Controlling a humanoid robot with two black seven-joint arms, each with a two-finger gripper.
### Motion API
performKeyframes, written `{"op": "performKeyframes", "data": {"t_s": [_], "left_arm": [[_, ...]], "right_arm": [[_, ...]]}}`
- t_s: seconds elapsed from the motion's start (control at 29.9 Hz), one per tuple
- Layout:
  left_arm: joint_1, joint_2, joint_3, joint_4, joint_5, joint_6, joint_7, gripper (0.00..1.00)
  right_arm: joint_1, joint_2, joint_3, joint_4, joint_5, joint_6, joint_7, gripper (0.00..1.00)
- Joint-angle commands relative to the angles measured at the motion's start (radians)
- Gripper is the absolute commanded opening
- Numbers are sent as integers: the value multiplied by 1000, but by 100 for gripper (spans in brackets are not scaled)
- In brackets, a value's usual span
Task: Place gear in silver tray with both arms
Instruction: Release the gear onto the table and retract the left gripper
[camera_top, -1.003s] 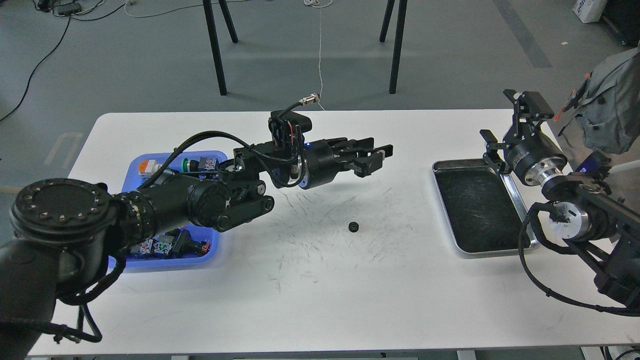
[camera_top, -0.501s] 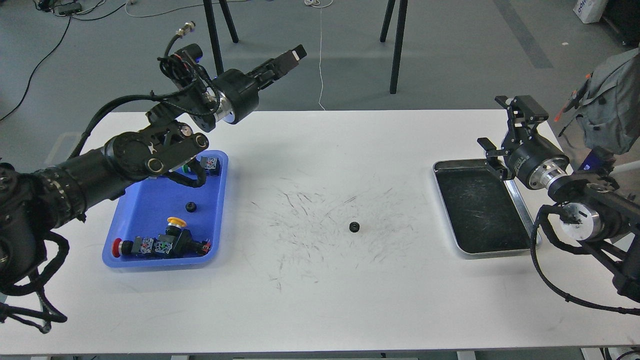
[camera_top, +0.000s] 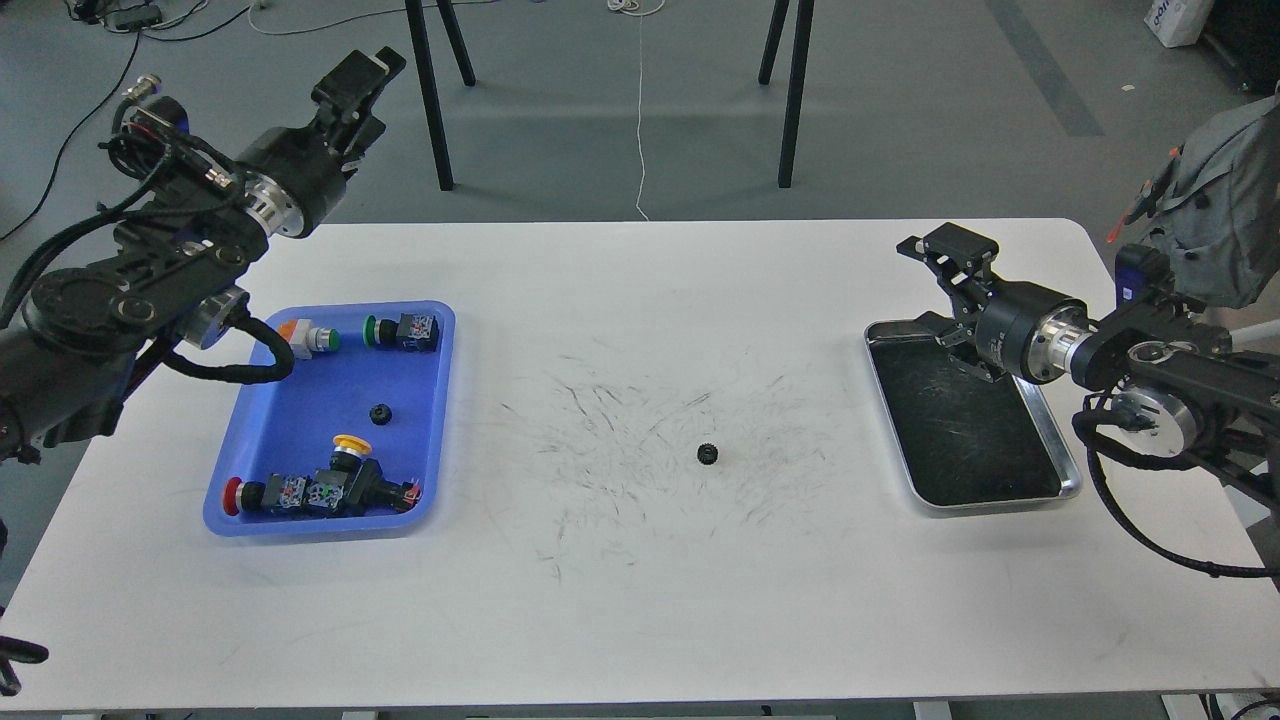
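A small black gear (camera_top: 707, 454) lies alone on the scuffed middle of the white table (camera_top: 640, 600). The silver tray (camera_top: 1000, 503) sits at the right with a dark, scratched, empty bottom. My right gripper (camera_top: 937, 290) hovers over the tray's far left corner, open, with nothing between its fingers. My left gripper (camera_top: 362, 82) is raised high beyond the table's far left edge, pointing up and away from the gear. It looks open and holds nothing.
A blue plastic tray (camera_top: 440, 420) at the left holds push-button switches and a second small black gear (camera_top: 379, 413). Black stand legs (camera_top: 430, 100) rise behind the table. A grey backpack is at the far right.
My left arm has swung from over the table's middle up and back to the far left. My right gripper has turned and dropped toward the silver tray's corner. The gear has not moved.
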Motion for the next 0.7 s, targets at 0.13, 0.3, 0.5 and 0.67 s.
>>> {"op": "performKeyframes", "data": {"t_s": [0.13, 0.3, 0.5, 0.67], "left_arm": [[58, 62, -7, 2, -28, -57, 0, 100], [61, 81, -42, 31, -101, -302, 0, 100], [87, 70, -101, 119, -227, -498, 0, 100], [109, 68, -107, 140, -269, -498, 0, 100]], "right_arm": [[71, 28, -64, 6, -202, -9, -2, 84], [91, 62, -93, 1, -313, -36, -7, 85], [166, 83, -185, 4, -319, -24, 5, 95], [249, 119, -326, 18, -452, -20, 13, 96]]}}
